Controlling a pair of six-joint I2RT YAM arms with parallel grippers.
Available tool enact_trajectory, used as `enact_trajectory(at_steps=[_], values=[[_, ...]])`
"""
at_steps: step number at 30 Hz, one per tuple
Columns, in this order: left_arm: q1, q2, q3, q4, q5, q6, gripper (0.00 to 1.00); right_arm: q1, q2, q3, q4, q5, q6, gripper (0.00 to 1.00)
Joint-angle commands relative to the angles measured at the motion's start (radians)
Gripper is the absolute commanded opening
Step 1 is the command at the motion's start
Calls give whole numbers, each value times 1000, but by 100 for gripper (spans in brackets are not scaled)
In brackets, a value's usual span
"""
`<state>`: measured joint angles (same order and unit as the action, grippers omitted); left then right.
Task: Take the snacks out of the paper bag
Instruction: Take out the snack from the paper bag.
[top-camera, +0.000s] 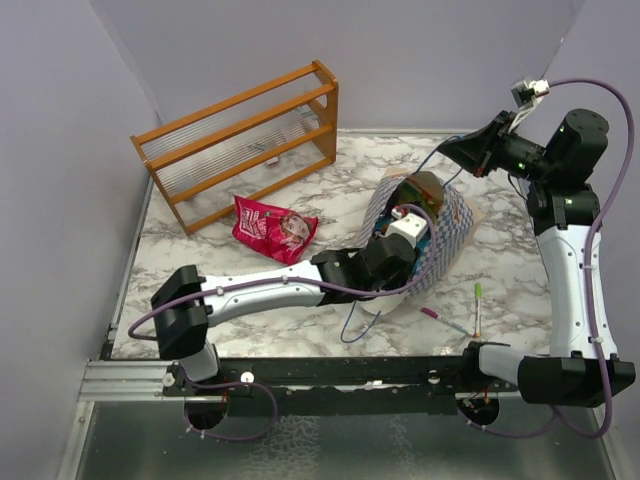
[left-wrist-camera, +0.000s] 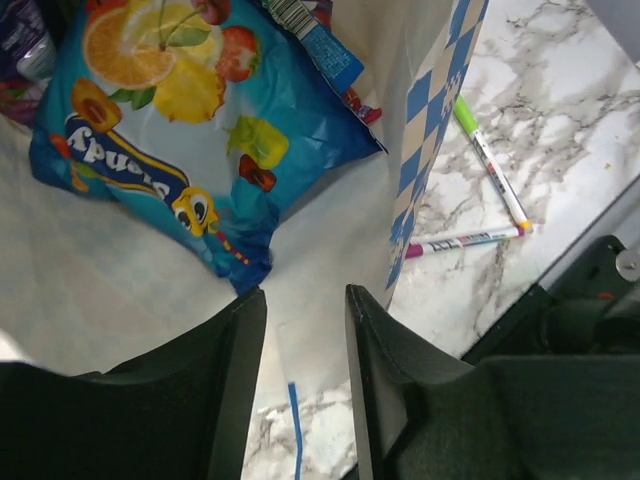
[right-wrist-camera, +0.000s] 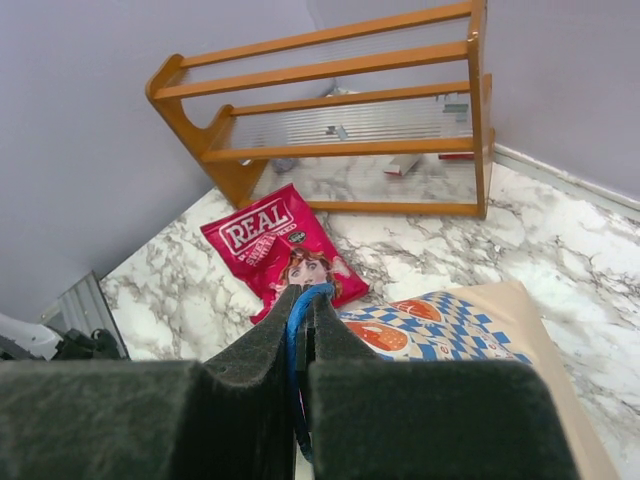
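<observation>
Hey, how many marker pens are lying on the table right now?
2. The green-capped marker and the pink-capped marker lie on the marble just outside the paper bag, forming a V with their ends close together. Others could be hidden under the bag.

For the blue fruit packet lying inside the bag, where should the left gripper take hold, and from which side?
Grip the blue fruit packet by the sealed corner nearest the left gripper, coming straight in through the paper bag's mouth. That corner points at the open fingers and lies flat and uncovered; other packets crowd its far end.
</observation>
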<state>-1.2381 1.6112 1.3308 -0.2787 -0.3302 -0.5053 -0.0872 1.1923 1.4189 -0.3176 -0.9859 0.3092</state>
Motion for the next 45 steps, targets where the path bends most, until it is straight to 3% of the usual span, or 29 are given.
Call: enact_trajectory(at_steps=[1,5,11,14,19,28,29,30,35,45], values=[[10,77,106,25,-40,27,38,-5,23,81,-48,93,-24,1],[67,159,115,50,17,-35,28,-5,46,123,-109,168,-64,2],[84,157,64,72,-39,-83,16,-5,47,121,-113,161,-75,1],[87,94,-51,153,-40,-100,18,-5,50,126,-120,163,-85,2],[85,95,-93,156,-55,-121,19,-5,54,118,-101,175,-57,1],[81,216,-18,136,-141,-86,19,-5,79,147,-98,188,-4,1],[89,267,42,97,-156,-94,31,-5,78,147,-101,185,-9,1],[91,284,63,77,-160,-98,37,-5,76,148,-101,184,-9,1],[93,325,85,55,-206,-94,51,-5,70,137,-82,171,-9,1],[100,414,106,48,-233,-82,59,-4,66,128,-78,174,-21,1]])
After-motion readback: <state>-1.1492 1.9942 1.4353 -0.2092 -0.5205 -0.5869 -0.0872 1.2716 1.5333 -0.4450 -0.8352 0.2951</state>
